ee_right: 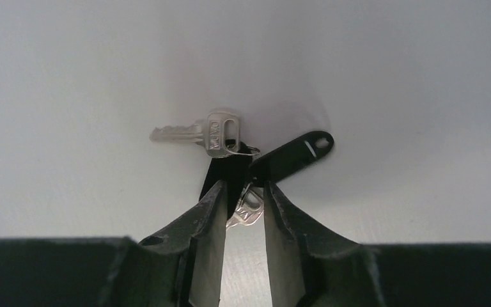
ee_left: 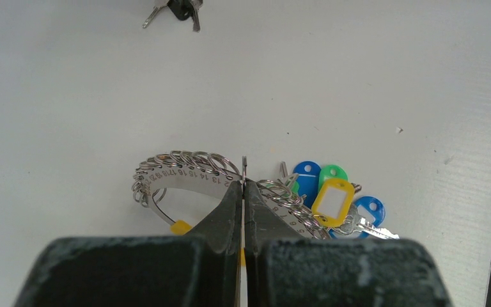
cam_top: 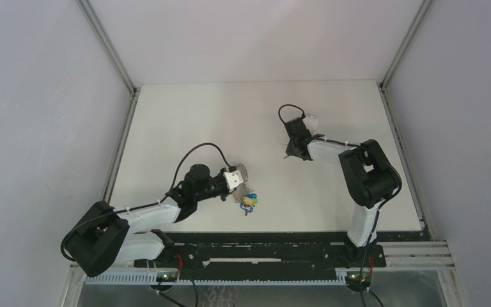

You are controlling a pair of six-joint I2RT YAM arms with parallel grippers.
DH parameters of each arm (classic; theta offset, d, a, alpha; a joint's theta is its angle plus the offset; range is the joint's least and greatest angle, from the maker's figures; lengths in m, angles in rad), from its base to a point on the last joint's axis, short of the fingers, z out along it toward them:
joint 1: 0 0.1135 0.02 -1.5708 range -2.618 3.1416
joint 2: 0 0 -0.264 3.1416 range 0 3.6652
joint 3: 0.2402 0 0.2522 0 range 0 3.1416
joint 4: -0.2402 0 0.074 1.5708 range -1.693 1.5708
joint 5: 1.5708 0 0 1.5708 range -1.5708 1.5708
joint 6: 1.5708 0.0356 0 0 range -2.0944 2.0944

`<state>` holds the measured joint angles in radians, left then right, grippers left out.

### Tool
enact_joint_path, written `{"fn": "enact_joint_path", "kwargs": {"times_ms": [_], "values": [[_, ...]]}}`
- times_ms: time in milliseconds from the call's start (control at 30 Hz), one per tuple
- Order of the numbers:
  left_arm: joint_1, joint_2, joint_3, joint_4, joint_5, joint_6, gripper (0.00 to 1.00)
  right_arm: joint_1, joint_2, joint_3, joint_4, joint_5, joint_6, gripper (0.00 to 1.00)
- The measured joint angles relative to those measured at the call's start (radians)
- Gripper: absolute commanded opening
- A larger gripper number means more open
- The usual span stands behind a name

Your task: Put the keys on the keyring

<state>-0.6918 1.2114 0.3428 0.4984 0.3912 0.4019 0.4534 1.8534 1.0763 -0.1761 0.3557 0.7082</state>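
Note:
The keyring (ee_left: 185, 171), a silvery numbered band lined with small wire loops, is held up off the white table, and my left gripper (ee_left: 244, 185) is shut on its top edge. Several keys with blue, green and yellow tags (ee_left: 332, 201) hang from it to the right. In the top view the left gripper (cam_top: 235, 182) sits front centre with those coloured keys (cam_top: 250, 199) beside it. My right gripper (ee_right: 243, 192) is further back, jaws narrowly parted around a bunch made of a black tag (ee_right: 294, 155) and silver keys (ee_right: 214, 133). One silver key sits between the fingertips.
The black-tagged bunch (ee_left: 179, 9) shows at the top edge of the left wrist view, well apart from the keyring. White walls and metal rails (cam_top: 124, 121) bound the table on three sides. The arm bases stand along the front edge (cam_top: 262, 246).

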Motion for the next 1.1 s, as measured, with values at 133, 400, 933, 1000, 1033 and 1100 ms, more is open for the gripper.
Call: {"fn": "enact_joint_path", "kwargs": {"times_ms": [133,400,933,1000,1033,1100], "values": [[0.000,0.001,0.000,0.000,0.000,-0.001,0.00,0.016,0.006,0.000,0.001,-0.015,-0.024,0.25],[0.000,0.010,0.007,-0.007,0.000,-0.010,0.00,0.034,-0.020,-0.032,0.017,-0.079,-0.092,0.24],[-0.003,0.001,0.019,-0.011,0.000,-0.018,0.00,0.190,-0.301,-0.180,-0.142,-0.281,-0.293,0.49],[-0.003,-0.003,0.019,-0.012,0.000,-0.018,0.00,0.183,-0.348,-0.177,-0.149,-0.306,-0.320,0.49],[-0.003,-0.004,0.019,-0.012,0.000,-0.018,0.00,0.172,-0.372,-0.173,-0.153,-0.325,-0.343,0.49],[-0.003,-0.008,0.019,-0.013,0.000,-0.018,0.00,0.146,-0.386,-0.164,-0.154,-0.359,-0.386,0.47]]}}
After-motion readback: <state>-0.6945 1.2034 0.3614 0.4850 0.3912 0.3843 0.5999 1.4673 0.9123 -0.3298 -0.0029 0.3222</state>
